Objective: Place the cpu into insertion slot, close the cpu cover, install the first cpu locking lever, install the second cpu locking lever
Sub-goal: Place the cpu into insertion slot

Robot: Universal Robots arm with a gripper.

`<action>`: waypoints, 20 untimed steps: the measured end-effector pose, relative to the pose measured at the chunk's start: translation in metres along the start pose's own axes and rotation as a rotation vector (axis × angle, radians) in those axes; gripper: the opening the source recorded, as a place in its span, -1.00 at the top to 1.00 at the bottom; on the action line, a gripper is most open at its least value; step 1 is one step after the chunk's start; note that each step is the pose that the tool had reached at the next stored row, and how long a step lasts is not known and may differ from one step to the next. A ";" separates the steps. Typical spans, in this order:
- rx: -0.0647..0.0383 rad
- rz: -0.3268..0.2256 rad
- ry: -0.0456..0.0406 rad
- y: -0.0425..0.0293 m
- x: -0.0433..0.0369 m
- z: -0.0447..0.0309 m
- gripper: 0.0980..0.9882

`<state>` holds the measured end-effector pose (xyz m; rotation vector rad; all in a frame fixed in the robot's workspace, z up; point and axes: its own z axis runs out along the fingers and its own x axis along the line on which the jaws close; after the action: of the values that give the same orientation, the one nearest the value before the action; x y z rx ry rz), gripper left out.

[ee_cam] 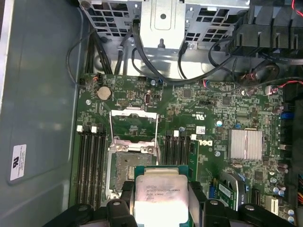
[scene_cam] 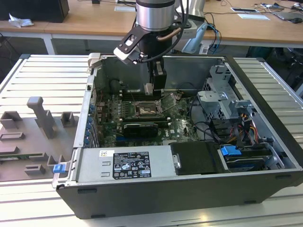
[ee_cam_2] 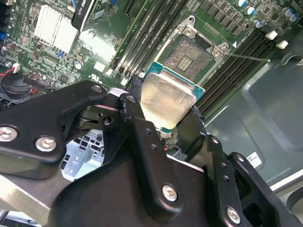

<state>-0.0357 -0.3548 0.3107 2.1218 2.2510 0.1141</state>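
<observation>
My gripper point(ee_cam_2: 166, 118) is shut on the cpu point(ee_cam_2: 166, 98), a small square chip with a silvery top and green edge, held by two opposite sides between black fingers point(ee_cam_2: 137, 111). In the first wrist view the cpu point(ee_cam: 158, 194) hangs over the motherboard beside the insertion slot point(ee_cam: 129, 166), whose dark centre lies bare and free of the chip. The cpu cover point(ee_cam: 132, 124) stands swung open at the slot's far edge, with thin wire levers along its sides. In the exterior view the gripper point(scene_cam: 155, 86) hovers a little above the insertion slot point(scene_cam: 144, 110) inside the open computer case.
Black memory slots point(ee_cam: 90, 161) flank the socket on both sides. A black expansion card point(scene_cam: 138, 128) and the grey power supply box point(scene_cam: 124, 163) lie toward the case's front. A drive cage point(scene_cam: 220, 97) with cables fills the exterior view's right. Grey fixtures point(scene_cam: 42, 118) sit outside the case.
</observation>
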 end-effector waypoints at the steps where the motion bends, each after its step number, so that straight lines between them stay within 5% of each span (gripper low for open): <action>1: 0.000 0.000 0.0001 0.0000 0.0000 0.0004 0.00; 7: 0.000 0.010 -0.0009 -0.0007 0.0000 0.0042 0.00; 11: -0.002 0.116 -0.0100 -0.0015 -0.0001 0.0126 0.00; 14: -0.003 0.144 -0.0160 -0.0022 0.0013 0.0169 0.00; 20: -0.002 0.062 -0.0102 -0.0036 0.0043 0.0324 0.00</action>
<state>-0.0368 -0.3501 0.2781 2.1862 2.1798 0.1073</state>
